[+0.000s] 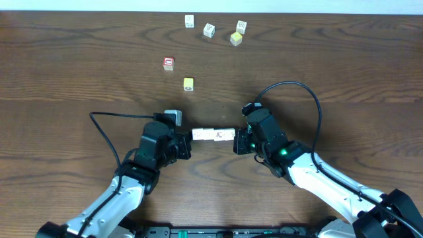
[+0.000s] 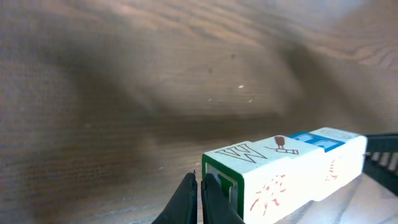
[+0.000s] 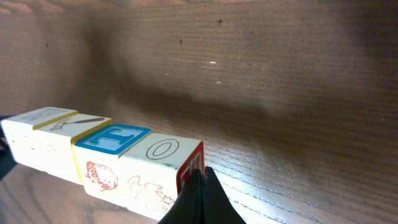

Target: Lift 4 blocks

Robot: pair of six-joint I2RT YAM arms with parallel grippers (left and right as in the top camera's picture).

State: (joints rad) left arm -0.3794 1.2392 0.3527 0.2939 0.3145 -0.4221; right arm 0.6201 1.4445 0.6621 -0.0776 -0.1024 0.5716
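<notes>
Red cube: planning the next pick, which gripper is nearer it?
Left. In the overhead view the left gripper is below and slightly right of the red cube, at the blocks' left end; the right gripper is at their other end, farther right.

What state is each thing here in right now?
Left gripper: shut, tips pushing one end of the row.
Right gripper: shut, pushing the other end.
Row of four blocks: squeezed end to end between both grippers, apparently held in the air.
Six other cubes: lying loose, untouched.

Dark wood-grain table (image 1: 66,66) fills view; pale strip (image 1: 211,5) along far edge; soft glare.
</notes>
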